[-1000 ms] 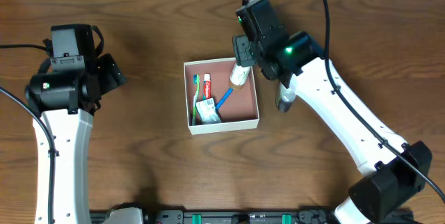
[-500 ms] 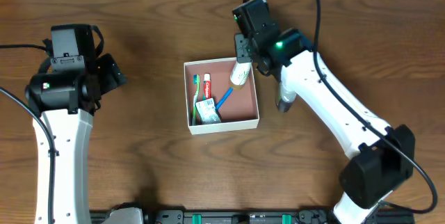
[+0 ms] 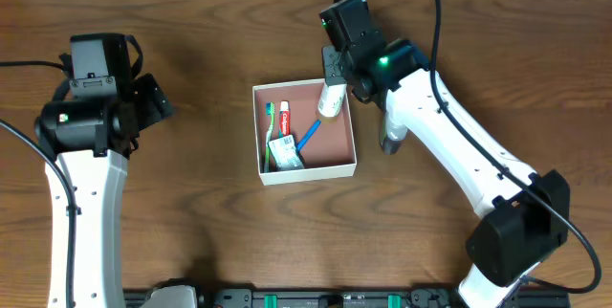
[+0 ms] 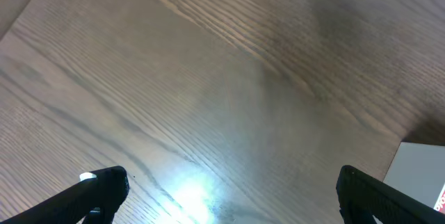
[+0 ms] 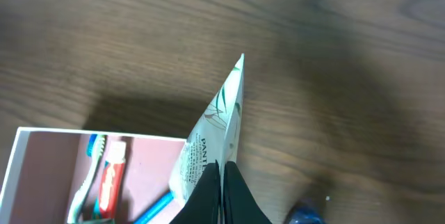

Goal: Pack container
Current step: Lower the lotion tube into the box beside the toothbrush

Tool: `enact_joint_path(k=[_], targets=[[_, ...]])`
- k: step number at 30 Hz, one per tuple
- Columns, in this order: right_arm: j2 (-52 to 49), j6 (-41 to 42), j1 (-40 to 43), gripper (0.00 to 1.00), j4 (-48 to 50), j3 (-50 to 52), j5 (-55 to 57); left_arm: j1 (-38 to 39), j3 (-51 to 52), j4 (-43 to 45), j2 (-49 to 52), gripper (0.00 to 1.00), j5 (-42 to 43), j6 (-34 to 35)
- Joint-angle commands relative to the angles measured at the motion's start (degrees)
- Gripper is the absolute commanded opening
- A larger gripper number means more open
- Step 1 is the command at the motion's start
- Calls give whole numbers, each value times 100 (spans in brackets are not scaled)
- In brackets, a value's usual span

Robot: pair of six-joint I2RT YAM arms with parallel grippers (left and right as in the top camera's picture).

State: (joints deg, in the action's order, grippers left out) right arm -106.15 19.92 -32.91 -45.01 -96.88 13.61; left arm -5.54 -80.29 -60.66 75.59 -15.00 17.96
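Observation:
The container (image 3: 341, 166), a shallow white-walled box with a pinkish inside, sits mid-table. It holds a green toothbrush (image 3: 271, 122), a small red toothpaste (image 3: 284, 119), a blue stick (image 3: 308, 136) and a green-white packet (image 3: 284, 153). My right gripper (image 3: 333, 85) is over the box's far right corner, shut on the flat end of a white tube (image 3: 330, 104). In the right wrist view the tube (image 5: 208, 144) stands tilted over the container's wall (image 5: 42, 132), pinched between the black fingertips of the gripper (image 5: 222, 167). My left gripper (image 4: 233, 196) hangs open over bare wood, far left of the box.
A small bottle with a blue cap (image 3: 392, 139) lies on the table just right of the container, also seen low in the right wrist view (image 5: 306, 217). A corner of the container (image 4: 417, 172) shows at the right edge of the left wrist view.
The right gripper has closed onto the white tube at the box's far right corner, and the arm has shifted slightly back. The left arm has not moved.

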Motion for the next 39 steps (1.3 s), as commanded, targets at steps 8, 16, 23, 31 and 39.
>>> enact_joint_path(k=[8,16,23,31,39], targets=[[1023,-525,-658,1,-807,-133,94,-28,-20,-17,13,98,-52,-52],[918,-448,-787,1,-1132,28,-98,-28,-20,-17,13,98,-52,-52],[597,-431,-772,1,-704,330,-90,-28,-20,-17,13,98,-52,-52],[249,-428,-503,1,13,481,83,-28,-20,-17,13,98,-52,-52],[243,-546,-450,1,535,479,463,-28,-20,-17,13,98,-52,-52]])
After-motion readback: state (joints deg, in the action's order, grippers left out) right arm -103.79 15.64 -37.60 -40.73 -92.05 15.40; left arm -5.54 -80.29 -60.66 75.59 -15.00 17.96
